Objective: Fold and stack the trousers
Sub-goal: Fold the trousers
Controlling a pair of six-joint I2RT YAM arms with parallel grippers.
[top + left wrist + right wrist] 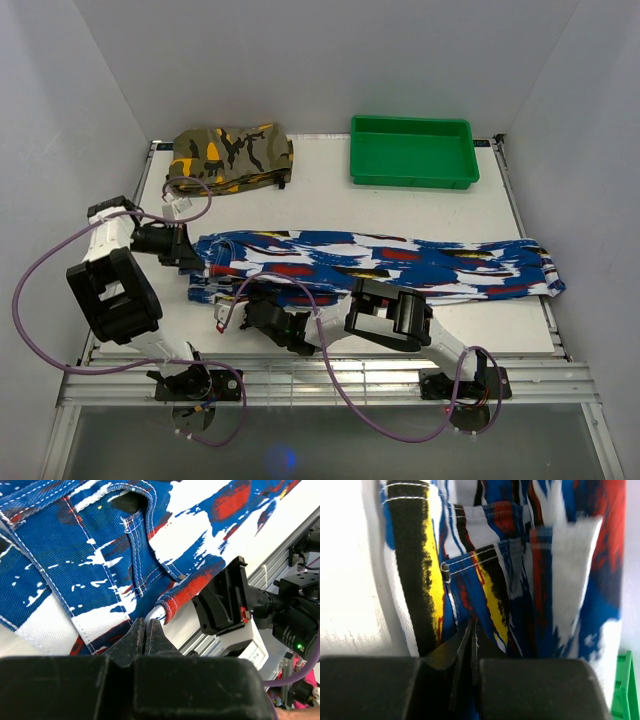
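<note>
Table (330, 200): white, spread out beneath and beyond both pincers.
Trousers (380, 262): lay flat in one long band across the table, printed royal blue with white, red, black and yellow streaks; legs stretched far to the right of both pincers, waist end right at their tips.
Green tray (412, 122): sat at the far edge, well beyond the right pincer and off to its right, apart from the trousers.
Camouflage garment (230, 152): folded, lay well beyond the left pincer near the far left corner, apart from the trousers.
Left pincer (145, 630): jaws drawn narrow, fingers pressed together on the waistband edge at the trousers' left end; stitched blue pocket seam just ahead of the tips.
Right pincer (471, 630): jaws likewise narrow, nipped on the near edge of the waist; black-and-yellow streaked cloth directly ahead of the tips.
Purple cable (40, 300): looped out behind the left pincer, along its arm.
</note>
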